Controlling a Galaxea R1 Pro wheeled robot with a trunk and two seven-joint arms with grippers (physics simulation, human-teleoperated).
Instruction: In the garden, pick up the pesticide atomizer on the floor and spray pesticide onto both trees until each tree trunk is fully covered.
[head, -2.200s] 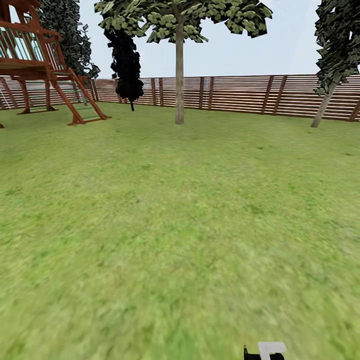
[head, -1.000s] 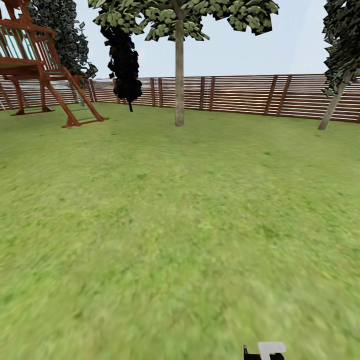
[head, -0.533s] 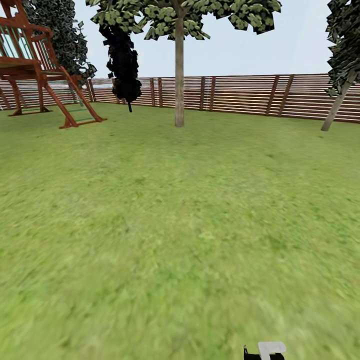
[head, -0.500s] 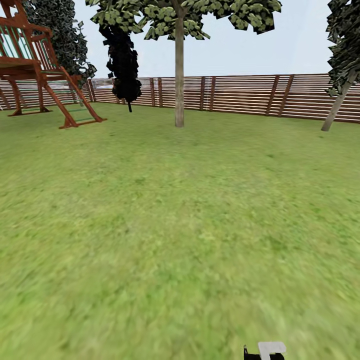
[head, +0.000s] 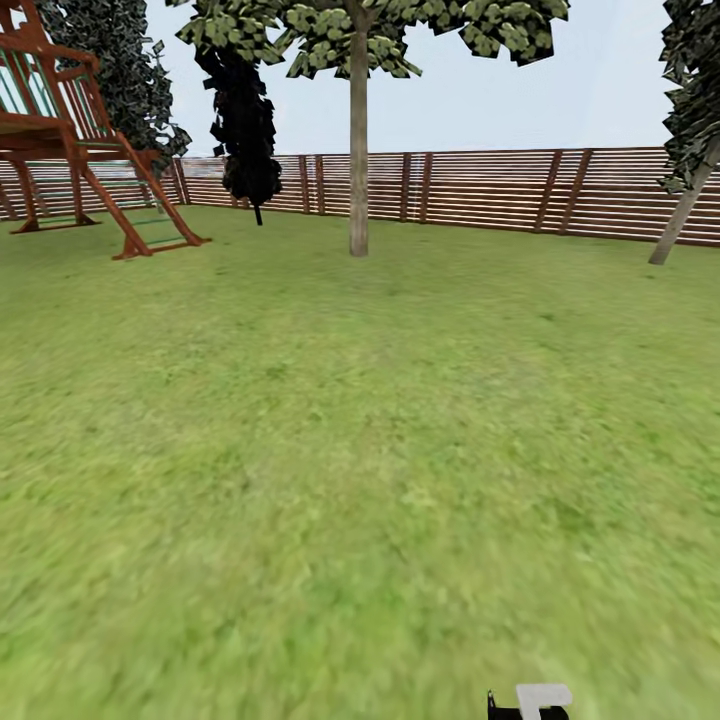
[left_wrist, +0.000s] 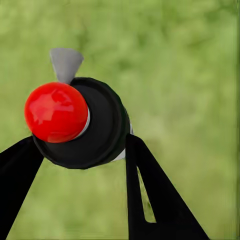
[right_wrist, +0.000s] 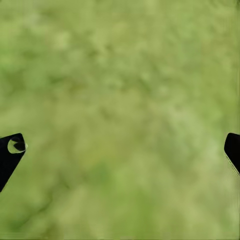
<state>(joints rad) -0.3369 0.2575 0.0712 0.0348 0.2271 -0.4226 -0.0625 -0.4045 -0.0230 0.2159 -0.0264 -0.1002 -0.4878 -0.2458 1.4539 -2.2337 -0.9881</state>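
The pesticide atomizer (left_wrist: 85, 125), a dark round bottle with a glossy red top and a grey nozzle, sits between the black fingers of my left gripper (left_wrist: 80, 145), which is shut on it over blurred grass. My right gripper (right_wrist: 122, 147) is open above the lawn, with nothing between its fingertips. Straight ahead on the garden lawn (head: 330, 420) stands a tree with a straight grey-brown tree trunk (head: 358, 150), far off near the fence. Another tree (head: 682, 210) leans at the far right. The paved floor is out of view.
A brown slatted fence (head: 480, 190) closes the far side of the garden. A red-brown wooden play tower with a ladder (head: 90, 140) stands at the far left, with a dark tree (head: 245, 130) beside it. A small black and pale grey piece (head: 530, 700) pokes in at the bottom edge.
The whole head view has shifted: the camera has moved forward, so the play tower slides left and the right tree slides further right. The piece at the bottom edge keeps its place.
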